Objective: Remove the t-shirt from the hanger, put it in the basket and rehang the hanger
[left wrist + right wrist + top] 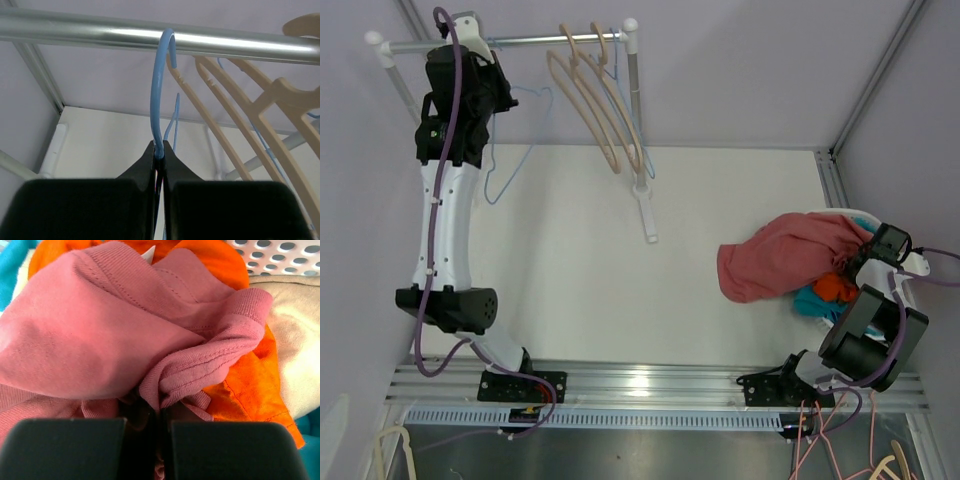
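Down at the near right, the right gripper [159,415] has its dark fingers pinched together on a bunched fold of the t-shirt [90,340]. It's dusty pink, a soft ribbed knit with stitched hems, and it's crumpled into loose rolls. It's plainly off any hanger. It drapes over the right-edge laundry basket [280,254], white plastic with round perforations, and spills onto the matte white desk [580,260]. Underneath it sit an orange garment [250,385], a cream one [300,350] and a bit of teal cloth [810,302].

Now up to the far left corner, where the left gripper [159,152] is clamped tight on the neck of the blue hanger [156,100]. It's thin, glossy and round in section, and its hook curls in front of the polished metal rail [75,31]. The frame below hangs bare. Just beside it along the rail are the beige hangers [285,97], broader, flat and notched, with a wood-like look.

My read is that the removal itself looks done and we're in the closing step. The next move calls for the right fingers to part and let the fabric settle into the basket. On the left, the hook needs to be seated on the rail before those fingers release, because a slick, light hanger could swing or slip off.
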`<action>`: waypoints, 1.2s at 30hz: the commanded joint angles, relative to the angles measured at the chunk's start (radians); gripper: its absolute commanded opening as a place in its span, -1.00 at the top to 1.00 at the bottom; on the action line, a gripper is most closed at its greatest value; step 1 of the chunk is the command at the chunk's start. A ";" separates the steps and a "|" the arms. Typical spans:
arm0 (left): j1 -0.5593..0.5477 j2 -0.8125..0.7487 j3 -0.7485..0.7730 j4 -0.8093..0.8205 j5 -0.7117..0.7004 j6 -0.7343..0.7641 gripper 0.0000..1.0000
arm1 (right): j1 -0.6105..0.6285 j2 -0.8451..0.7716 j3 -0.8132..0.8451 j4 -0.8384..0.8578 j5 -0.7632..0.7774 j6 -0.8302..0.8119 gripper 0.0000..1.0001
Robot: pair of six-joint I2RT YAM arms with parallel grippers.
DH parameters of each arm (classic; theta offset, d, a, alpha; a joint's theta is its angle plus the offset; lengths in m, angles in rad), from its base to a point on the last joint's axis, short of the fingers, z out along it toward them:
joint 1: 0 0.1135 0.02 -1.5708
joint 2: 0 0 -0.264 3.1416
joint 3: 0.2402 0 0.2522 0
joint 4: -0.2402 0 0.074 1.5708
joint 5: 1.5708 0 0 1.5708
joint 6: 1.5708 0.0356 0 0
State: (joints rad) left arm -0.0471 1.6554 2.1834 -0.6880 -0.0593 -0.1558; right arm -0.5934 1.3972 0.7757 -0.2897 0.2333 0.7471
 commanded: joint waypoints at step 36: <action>-0.083 0.248 0.184 0.160 -0.228 0.111 0.99 | 0.060 -0.029 -0.016 0.087 -0.031 0.066 1.00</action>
State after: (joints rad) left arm -0.1371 1.9388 2.3684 -0.5549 -0.2821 -0.0513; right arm -0.5537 1.3911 0.7731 -0.2249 0.2379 0.7860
